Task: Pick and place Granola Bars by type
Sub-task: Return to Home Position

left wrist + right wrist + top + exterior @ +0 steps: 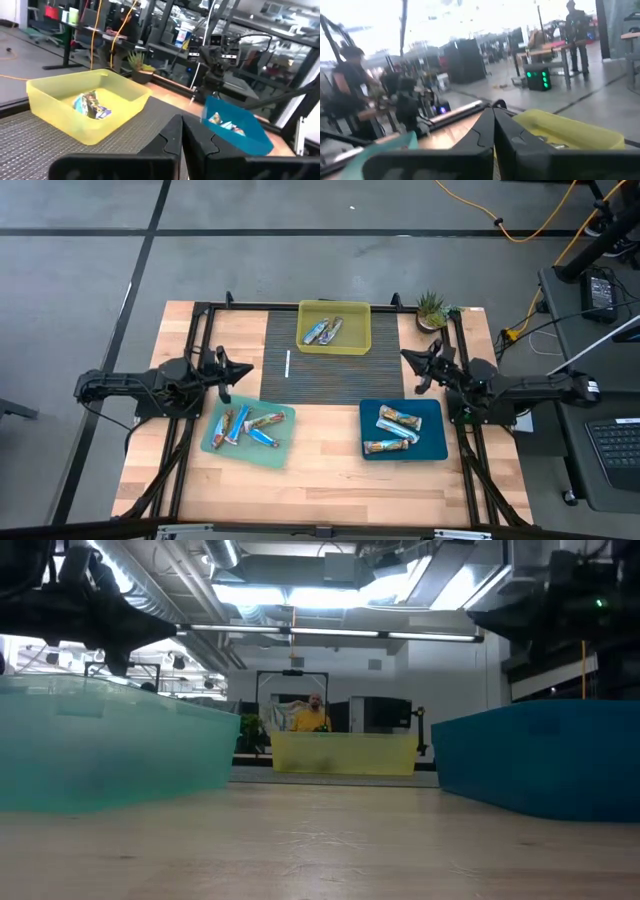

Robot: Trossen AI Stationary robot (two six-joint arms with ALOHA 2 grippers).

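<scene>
small potted plant [432,309] at table's [320,470] far right corner; thin white stick [287,364] on dark ribbed mat [330,380]; orange cable [497,222] across floor; person in yellow [310,718] way back

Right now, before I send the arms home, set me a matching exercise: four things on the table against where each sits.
Things: 1 yellow bin; 2 green bin; 3 blue bin; 4 white stick.
Places: A on wood, on the side of the right tool; B lying on the dark mat, outside every bin; C on wood, on the side of the left tool; D on the mat's end nearest the plant.
Pairs: 1-D, 2-C, 3-A, 4-B.
</scene>
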